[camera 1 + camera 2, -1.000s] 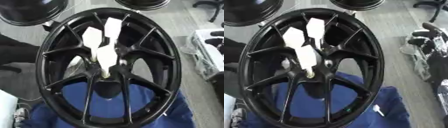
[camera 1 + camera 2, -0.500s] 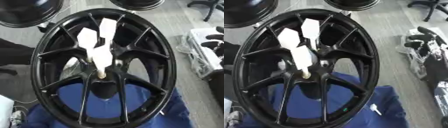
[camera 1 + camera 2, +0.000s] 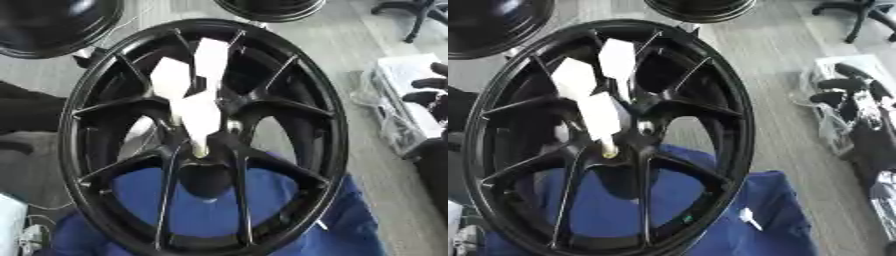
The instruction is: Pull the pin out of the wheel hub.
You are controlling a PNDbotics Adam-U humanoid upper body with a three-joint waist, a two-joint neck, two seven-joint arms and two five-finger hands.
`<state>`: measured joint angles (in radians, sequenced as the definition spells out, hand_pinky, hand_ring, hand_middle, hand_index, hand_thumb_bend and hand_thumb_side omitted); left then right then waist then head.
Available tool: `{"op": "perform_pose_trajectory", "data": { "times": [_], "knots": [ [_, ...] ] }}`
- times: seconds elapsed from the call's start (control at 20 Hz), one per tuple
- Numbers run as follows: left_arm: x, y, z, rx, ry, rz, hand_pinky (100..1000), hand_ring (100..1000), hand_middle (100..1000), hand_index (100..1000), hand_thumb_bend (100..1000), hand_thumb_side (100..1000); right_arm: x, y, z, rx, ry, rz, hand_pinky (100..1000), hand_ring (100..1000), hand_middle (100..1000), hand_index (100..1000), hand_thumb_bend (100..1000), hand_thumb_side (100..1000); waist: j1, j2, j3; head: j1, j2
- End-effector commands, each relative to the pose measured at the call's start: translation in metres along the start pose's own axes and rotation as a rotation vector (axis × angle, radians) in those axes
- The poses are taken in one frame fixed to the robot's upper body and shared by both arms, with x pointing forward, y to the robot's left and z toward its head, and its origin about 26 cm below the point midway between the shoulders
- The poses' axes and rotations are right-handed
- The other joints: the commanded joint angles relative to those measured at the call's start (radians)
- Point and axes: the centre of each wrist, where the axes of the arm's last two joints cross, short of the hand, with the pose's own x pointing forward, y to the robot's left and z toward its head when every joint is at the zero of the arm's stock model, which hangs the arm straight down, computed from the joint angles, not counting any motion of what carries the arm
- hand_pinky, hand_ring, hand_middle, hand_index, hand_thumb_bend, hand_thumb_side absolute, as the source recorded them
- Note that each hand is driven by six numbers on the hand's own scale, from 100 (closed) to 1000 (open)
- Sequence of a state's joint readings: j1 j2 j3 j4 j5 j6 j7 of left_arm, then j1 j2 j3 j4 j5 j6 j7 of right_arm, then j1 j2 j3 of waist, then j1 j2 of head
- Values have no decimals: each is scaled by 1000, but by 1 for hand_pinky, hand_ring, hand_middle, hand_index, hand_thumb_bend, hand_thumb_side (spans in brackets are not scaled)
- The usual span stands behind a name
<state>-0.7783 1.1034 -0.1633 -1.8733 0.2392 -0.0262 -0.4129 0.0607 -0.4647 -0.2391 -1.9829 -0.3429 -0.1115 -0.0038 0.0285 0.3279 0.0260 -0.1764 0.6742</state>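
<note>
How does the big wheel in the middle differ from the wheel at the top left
The big wheel fills the middle of the view, in full; the top left wheel is cut off by the edge. The big wheel shows open spokes with blue cloth visible through them; the top left wheel shows a smooth glossy surface with no spokes visible. White pieces stand at the big wheel's hub; none show on the other. Both are black and round.

Both views are evenly and brightly lit from above, with no hard shadows cast. Soft glare is seen on the glossy rim of the wheel hub (image 3: 206,135) and on a second black wheel (image 3: 52,22) at the upper left. The white tags (image 3: 592,87) are overexposed. Everything is rendered slightly blurred, edges most of all.
</note>
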Motion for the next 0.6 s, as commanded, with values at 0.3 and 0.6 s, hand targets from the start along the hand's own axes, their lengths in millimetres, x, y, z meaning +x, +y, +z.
{"op": "perform_pose_trajectory", "data": {
  "times": [0.3, 0.6],
  "knots": [
    [36, -7, -25, -426, -56, -114, 871, 827, 861, 884, 781, 412, 8, -4, -3, 28, -18, 40, 867, 654, 665, 866, 100, 707, 1, -33, -3, -3, -13],
    [5, -15, -46, -585, 71, -106, 905, 851, 809, 854, 630, 278, 8, -4, -3, 33, -14, 40, 867, 652, 663, 865, 100, 708, 1, -37, -2, -3, -11]
  ]
}}
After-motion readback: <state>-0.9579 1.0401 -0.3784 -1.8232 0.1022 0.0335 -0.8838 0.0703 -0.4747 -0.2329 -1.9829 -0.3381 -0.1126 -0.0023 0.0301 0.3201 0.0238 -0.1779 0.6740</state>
